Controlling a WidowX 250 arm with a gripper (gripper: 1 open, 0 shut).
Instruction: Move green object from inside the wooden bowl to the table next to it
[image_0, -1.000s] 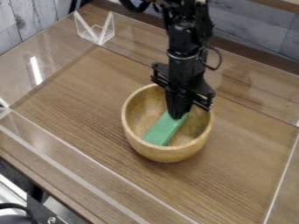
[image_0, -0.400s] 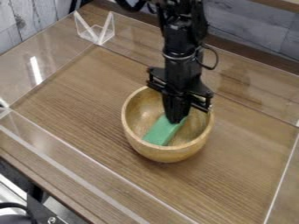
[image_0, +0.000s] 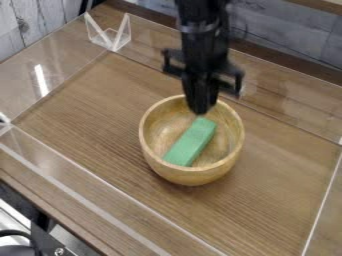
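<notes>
- Hanging over the bowl, the black robot gripper (image_0: 201, 104) points straight down, its jaws closed on nothing.
- Its tip is just above the one small flat mint-green block (image_0: 191, 143), not touching it.
- The green block lies inside the one round light tan wooden bowl (image_0: 155, 160), leaning against the inner wall.
- The black arm stands upright above the bowl and looks a bit blurry.
- The bowl sits on the brown wood-grain table (image_0: 94, 115).
- Low clear plastic walls (image_0: 54, 60) run round the table.
</notes>
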